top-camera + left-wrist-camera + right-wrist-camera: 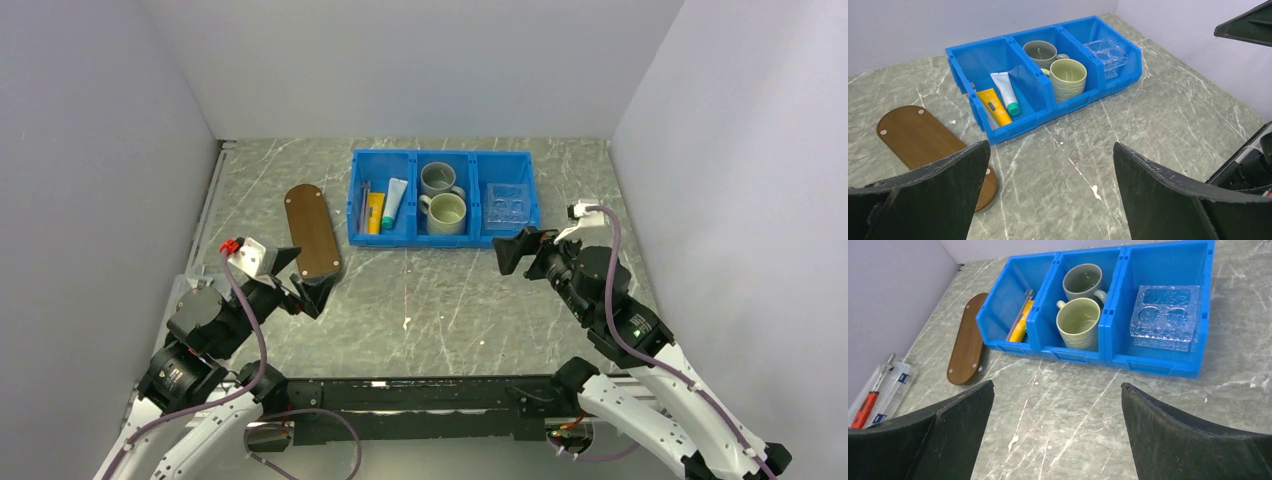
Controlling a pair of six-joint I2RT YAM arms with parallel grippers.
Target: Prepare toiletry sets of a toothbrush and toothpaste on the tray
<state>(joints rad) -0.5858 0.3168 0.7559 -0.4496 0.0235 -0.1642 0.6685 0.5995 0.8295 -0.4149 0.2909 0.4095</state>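
Observation:
The dark-brown tray [311, 230] [918, 140] [967, 342] lies bare on the table, left of the blue bin [400, 240]. In the bin's left compartment lie a yellow tube [375, 212] [994, 106], a white tube with a teal end [395, 203] [1005, 91] and thin toothbrushes [363, 205] [1019, 315]. My left gripper [305, 280] [1049, 145] hangs open and holds nothing, just near the tray's near end. My right gripper [520, 246] [1056, 384] is open too, holding nothing, in front of the bin's right end.
The bin's middle compartment holds a grey mug [438, 178] and a green mug [447, 212]. Its right compartment holds a clear square holder [510, 205] [1165, 317]. A clear case with a red tool [875, 392] lies by the left wall. Grey walls enclose the table.

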